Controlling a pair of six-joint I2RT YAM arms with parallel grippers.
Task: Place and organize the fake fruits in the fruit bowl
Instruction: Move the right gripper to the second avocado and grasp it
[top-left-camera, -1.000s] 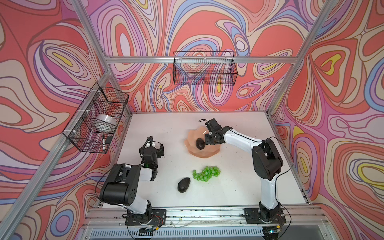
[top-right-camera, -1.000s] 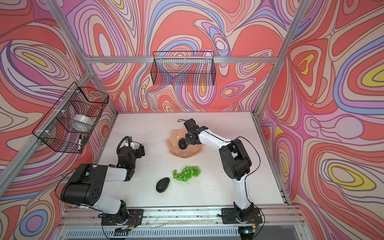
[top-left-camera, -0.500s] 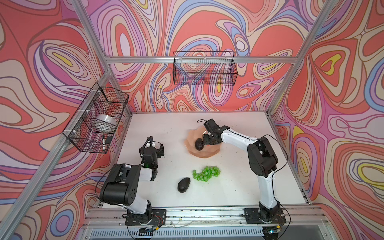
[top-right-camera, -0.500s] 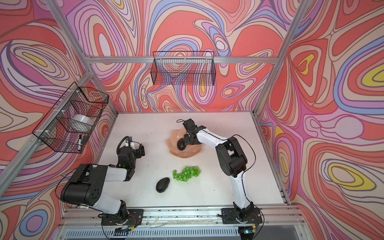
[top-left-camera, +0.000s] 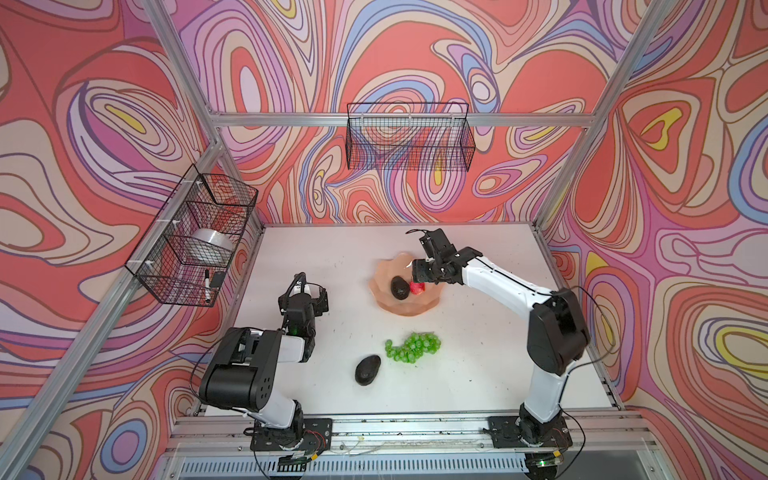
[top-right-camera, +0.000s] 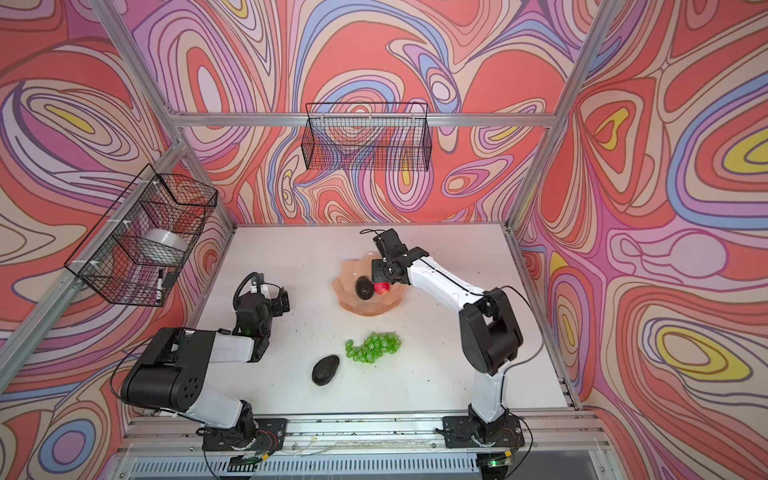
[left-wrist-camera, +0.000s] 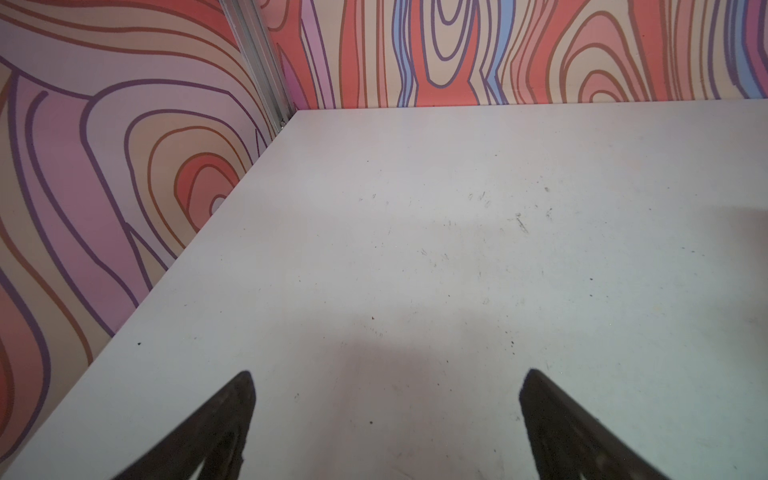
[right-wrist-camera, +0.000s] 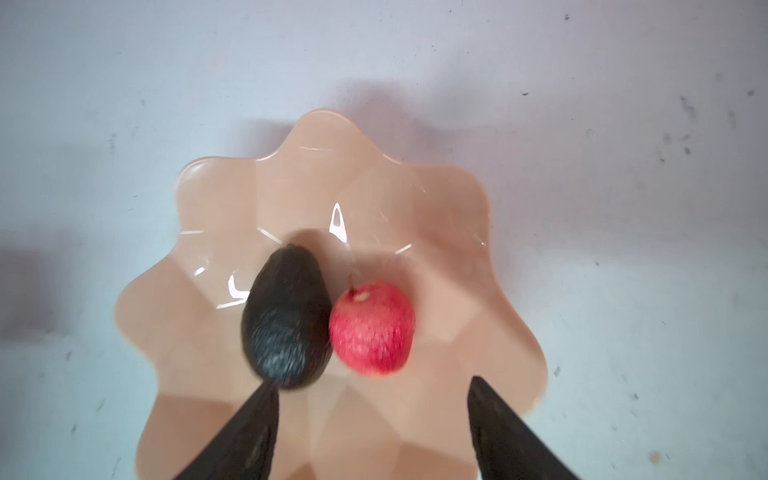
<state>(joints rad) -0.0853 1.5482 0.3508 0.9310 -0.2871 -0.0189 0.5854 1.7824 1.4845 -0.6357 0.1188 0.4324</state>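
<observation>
The right jaws stand apart with nothing between them, hovering over the rim of the fruit bowl (right-wrist-camera: 478, 199). In the right wrist view their two dark tips rise from the lower edge of the frame. One tip sits at the broad end of the avocado in the bowl (right-wrist-camera: 286, 320); whether it touches cannot be told. Behind them the right arm (top-left-camera: 498, 282) slants from its base at lower right up toward the centre of both top views, wrist bent down over the bowl's right side.

The left jaws are also spread and empty, above bare bench (left-wrist-camera: 415, 208). The left arm (top-left-camera: 266, 345) is folded at lower left in both top views.

The bowl is glossy peach-pink, faceted, with a wavy flower-like rim. That avocado is near-black and pebbled. The red apple (right-wrist-camera: 372, 328), stem up, presses against its right side. Lower in a top view, the green grapes (top-left-camera: 413, 347) lie on the bench. The second avocado (top-left-camera: 368, 370) lies just beside them at lower left, and both are outside the bowl.
</observation>
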